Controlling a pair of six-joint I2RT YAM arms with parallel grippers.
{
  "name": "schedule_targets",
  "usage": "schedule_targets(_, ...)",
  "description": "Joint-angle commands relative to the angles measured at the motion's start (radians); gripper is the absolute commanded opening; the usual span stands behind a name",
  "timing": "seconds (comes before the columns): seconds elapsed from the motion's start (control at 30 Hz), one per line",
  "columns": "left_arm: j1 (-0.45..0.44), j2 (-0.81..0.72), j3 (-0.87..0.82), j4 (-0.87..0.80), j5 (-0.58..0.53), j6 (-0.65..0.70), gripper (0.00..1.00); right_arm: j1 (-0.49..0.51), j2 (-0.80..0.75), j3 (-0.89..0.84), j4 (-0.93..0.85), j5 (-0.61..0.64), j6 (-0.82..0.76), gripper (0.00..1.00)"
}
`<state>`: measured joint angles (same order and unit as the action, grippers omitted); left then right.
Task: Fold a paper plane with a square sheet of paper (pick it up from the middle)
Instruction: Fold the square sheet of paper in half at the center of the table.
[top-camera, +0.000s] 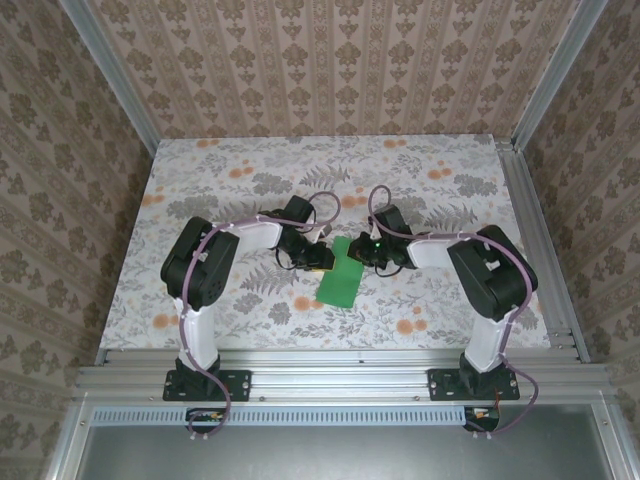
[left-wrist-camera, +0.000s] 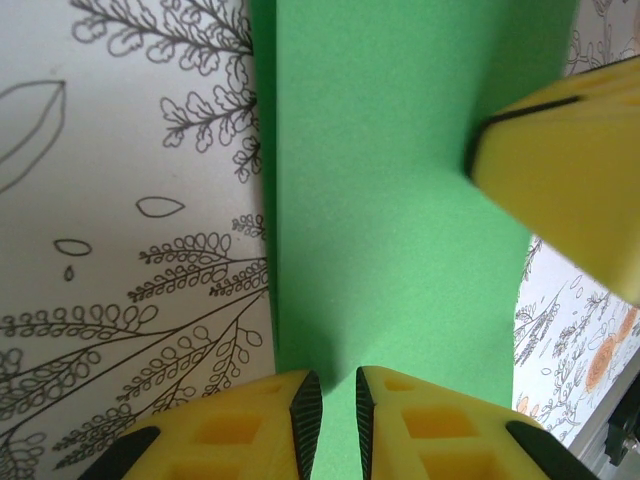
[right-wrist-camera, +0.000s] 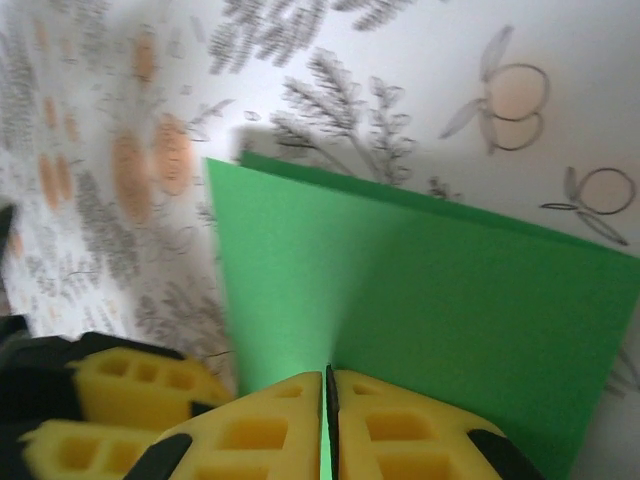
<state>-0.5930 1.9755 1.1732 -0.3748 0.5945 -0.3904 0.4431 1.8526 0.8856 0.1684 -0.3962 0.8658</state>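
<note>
Nearest me, both arms rise from the rail (top-camera: 340, 380) and bend inward; between them, mid-table (top-camera: 230, 170), sits the paper (top-camera: 338, 277), a narrow folded green strip on the floral print. The left gripper (left-wrist-camera: 331, 420) hangs at the strip's left side, fingers almost together with a thin slit and green behind it; whether it pinches anything, I cannot tell. The right gripper (right-wrist-camera: 327, 425) is shut over the top of the paper; green sits in the seam, and the sheet lies flat under the fingers, two layers showing at its far edge. Beyond, more floral table, then patterned walls (top-camera: 330, 70).
</note>
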Motion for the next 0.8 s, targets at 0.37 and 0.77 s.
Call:
schedule_targets(0.37, 0.016, 0.101, -0.100, -0.081, -0.196, 0.027, 0.24, -0.142, 0.039, 0.021, -0.091, 0.023, -0.127, 0.13)
schedule_targets(0.77, 0.018, 0.102, -0.089, -0.087, -0.190, 0.022, 0.24, -0.160, -0.037, 0.024, -0.121, -0.013, -0.152, 0.13)
